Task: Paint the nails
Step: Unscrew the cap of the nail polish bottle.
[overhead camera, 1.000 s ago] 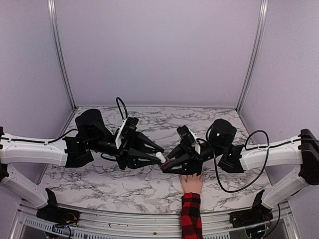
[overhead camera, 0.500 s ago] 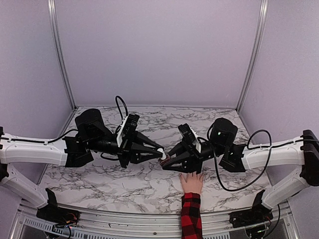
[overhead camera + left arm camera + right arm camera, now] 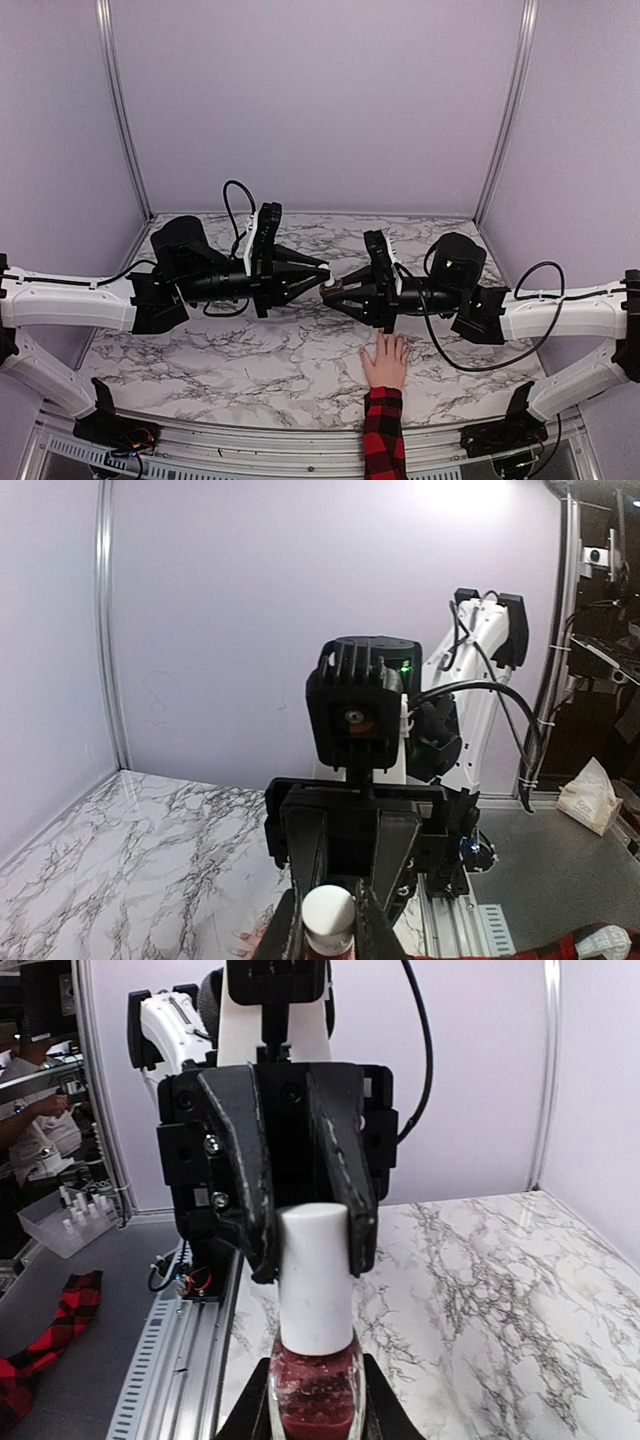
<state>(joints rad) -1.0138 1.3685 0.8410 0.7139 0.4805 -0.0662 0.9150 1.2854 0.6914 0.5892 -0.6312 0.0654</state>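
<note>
Two grippers meeting midair: right gripper (image 3: 330, 293) clamped on glass body of polish bottle (image 3: 316, 1390), left gripper (image 3: 320, 268) pinching white cap (image 3: 316, 1275). I judge bottle light, slick, breakable; twist at cap only. Nails (image 3: 384, 341) on hand (image 3: 384, 366), flat on table (image 3: 250, 360) beneath right gripper; tiny, brush-touch only.

On your marble table (image 3: 250, 370), a pale hand (image 3: 384, 364) lies flat at the near edge, right of centre.

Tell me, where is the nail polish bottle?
From above, the bottle hangs in mid-air over the middle of the marble table, just beyond the person's hand: the right hand grips its glass body, the left hand pinches its white cap.
</note>
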